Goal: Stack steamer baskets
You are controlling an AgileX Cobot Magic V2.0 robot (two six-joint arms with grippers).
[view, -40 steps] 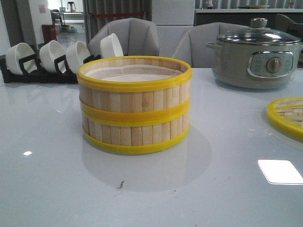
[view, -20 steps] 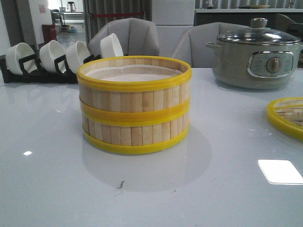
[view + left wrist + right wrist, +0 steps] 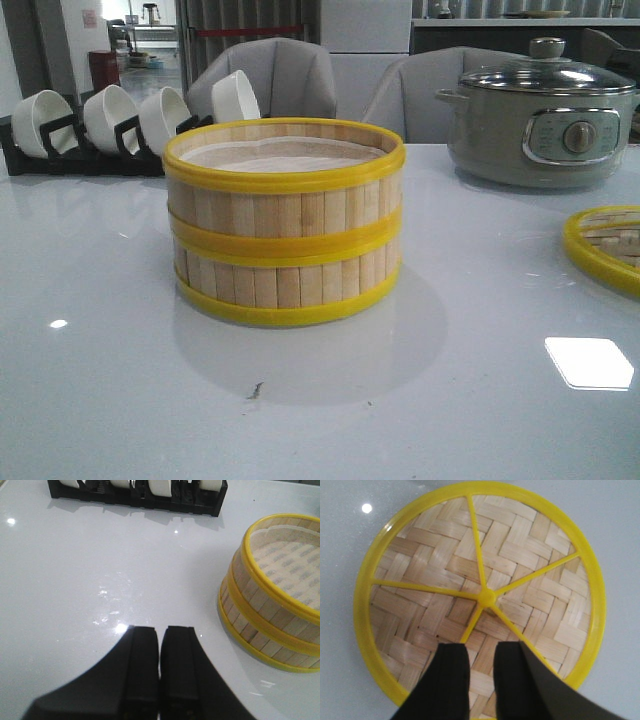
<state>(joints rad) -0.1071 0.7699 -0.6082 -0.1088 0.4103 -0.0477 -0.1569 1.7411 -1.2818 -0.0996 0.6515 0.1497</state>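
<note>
Two steamer baskets (image 3: 285, 225) of pale slats with yellow rims stand stacked in the middle of the white table, and the stack (image 3: 272, 605) also shows in the left wrist view. A paper liner lies inside the top one. The woven bamboo lid (image 3: 607, 247) with its yellow rim lies flat at the right edge of the front view. In the right wrist view the lid (image 3: 480, 587) fills the picture. My right gripper (image 3: 481, 652) hangs over it, slightly open, holding nothing. My left gripper (image 3: 161, 635) is shut and empty over bare table beside the stack. Neither gripper shows in the front view.
A grey electric pot (image 3: 545, 105) with a glass lid stands at the back right. A black rack (image 3: 95, 150) with several white bowls sits at the back left, and the rack (image 3: 140, 497) shows again in the left wrist view. Grey chairs stand behind the table.
</note>
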